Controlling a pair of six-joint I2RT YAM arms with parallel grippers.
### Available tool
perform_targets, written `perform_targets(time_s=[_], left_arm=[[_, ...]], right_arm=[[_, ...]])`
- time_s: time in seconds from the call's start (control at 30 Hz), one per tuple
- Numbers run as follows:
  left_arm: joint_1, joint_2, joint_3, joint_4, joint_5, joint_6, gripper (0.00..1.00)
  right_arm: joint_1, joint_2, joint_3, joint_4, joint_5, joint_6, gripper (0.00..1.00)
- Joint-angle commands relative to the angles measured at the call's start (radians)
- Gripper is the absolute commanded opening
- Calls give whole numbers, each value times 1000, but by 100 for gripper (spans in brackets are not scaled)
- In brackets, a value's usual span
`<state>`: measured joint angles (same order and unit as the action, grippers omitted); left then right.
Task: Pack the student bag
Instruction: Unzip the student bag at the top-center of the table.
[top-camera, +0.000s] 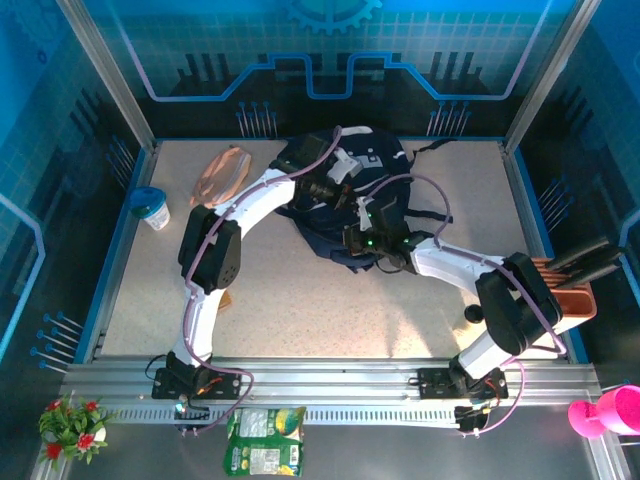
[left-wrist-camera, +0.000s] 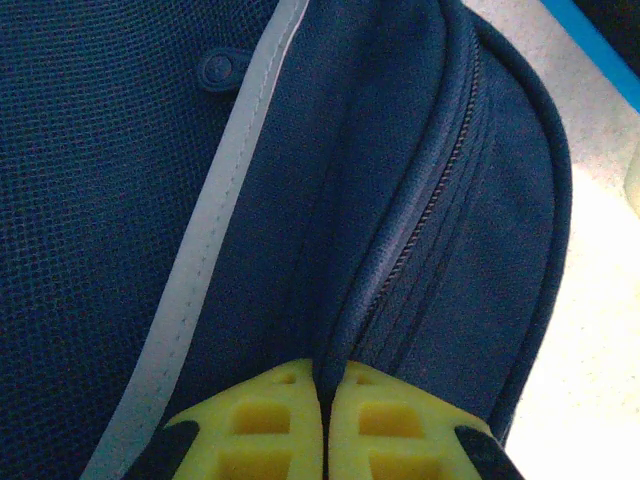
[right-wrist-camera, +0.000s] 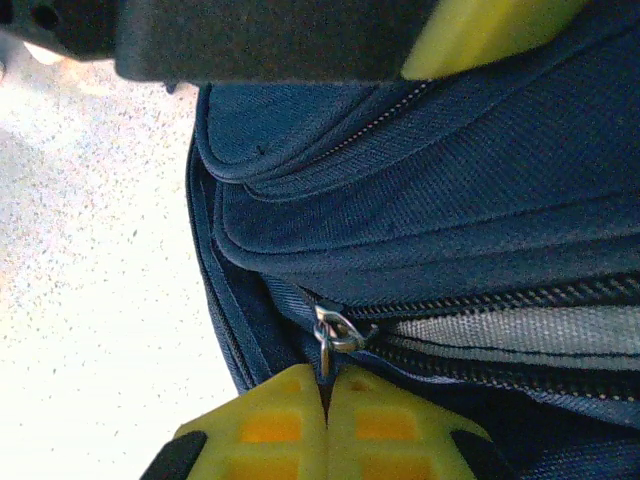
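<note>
The student bag (top-camera: 388, 165), dark navy with a thin white stripe (left-wrist-camera: 232, 200), lies at the back middle of the table. My left gripper (left-wrist-camera: 327, 372) is shut on a raised fold of the bag's fabric beside a closed zipper (left-wrist-camera: 430, 200); from above, the left gripper (top-camera: 338, 196) sits on the bag's middle. My right gripper (right-wrist-camera: 325, 372) is shut on the metal zipper pull (right-wrist-camera: 323, 352) at the bag's near edge, and the right gripper (top-camera: 352, 240) sits there in the top view. Behind the slider, the zipper gapes over grey mesh lining (right-wrist-camera: 500, 328).
A pink pencil pouch (top-camera: 222, 172) lies left of the bag, and a white cup with a blue lid (top-camera: 152, 208) stands at the left edge. An orange holder (top-camera: 570, 292) sits at the right edge, with a small black object (top-camera: 472, 315) near it.
</note>
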<state>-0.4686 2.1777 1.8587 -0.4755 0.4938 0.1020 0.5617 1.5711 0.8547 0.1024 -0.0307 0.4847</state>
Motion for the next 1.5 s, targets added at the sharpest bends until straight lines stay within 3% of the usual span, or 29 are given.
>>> perform_targets(time_s=[0.0,0.17,0.3,0.47,0.63,0.77,0.87,1.0,1.1,1.2,1.3,1.47], left_arm=[[21,-75,-13,181,41,-58,0],[28,-99,-64,210,49,-53,1],[30,-113,-83,215,51,-43,1],[30,-129,-100,213,53,-41,2],[30,-138,-112,211,55,-46,3],[30,-146,-119,209,55,-56,5],[30,-161,-136,223,49,-77,10],[30,-217,-207,273,-13,-166,26],[26,-283,-290,300,-129,-303,42],[17,-365,-421,324,-290,-468,55],[0,-451,-571,374,-311,-588,62],[-61,-521,-715,372,-343,-744,63]], right_arm=[[-3,-81,-57,91,-29,87,7],[-115,-229,-146,123,-60,191,34],[-227,-272,-147,96,-155,294,52],[-324,-224,-89,84,-270,431,63],[-358,-116,-10,129,-335,537,67],[-360,-17,52,204,-386,576,62],[-359,39,74,256,-417,596,49],[-356,73,89,313,-455,604,27],[-350,71,98,316,-462,599,17],[-349,64,100,314,-468,598,13],[-345,63,106,326,-488,613,13],[-338,56,110,347,-511,648,13]])
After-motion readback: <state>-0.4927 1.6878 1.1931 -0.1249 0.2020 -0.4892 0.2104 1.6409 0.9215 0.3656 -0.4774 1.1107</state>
